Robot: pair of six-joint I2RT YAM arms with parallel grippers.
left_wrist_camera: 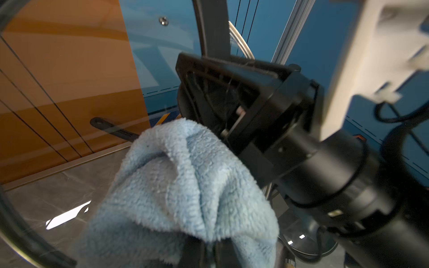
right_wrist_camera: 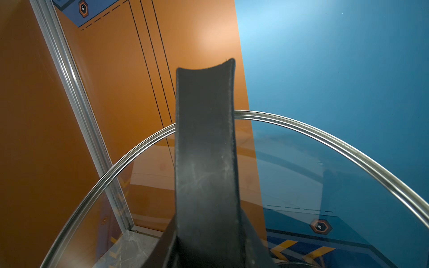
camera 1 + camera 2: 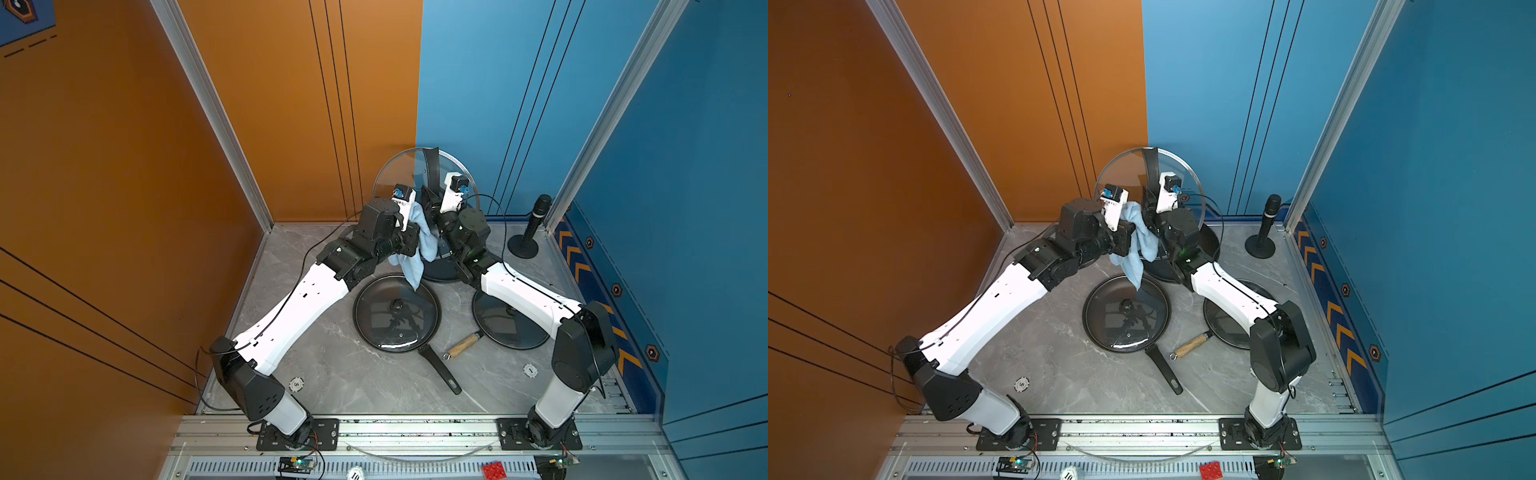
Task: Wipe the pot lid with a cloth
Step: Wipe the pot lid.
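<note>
The pot lid (image 2: pixel 325 185) is clear glossy glass with a polished metal rim (image 2: pixel 253 115) and a matt, scuffed black handle (image 2: pixel 204 162); the cloth (image 1: pixel 185 185) is fluffy pile, the tabletop (image 3: pixel 316 374) smooth marbled grey.

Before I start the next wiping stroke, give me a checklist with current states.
1. Right gripper shut on the black strap handle of the round glass pot lid: ok.
2. Left gripper shut on the fluffy light-blue cloth: ok.
3. Lid held upright: ok.
4. Cloth pressed on the glass: cannot tell.
5. Hanging cloth tail clear of the black frying pan below: cannot tell.
</note>
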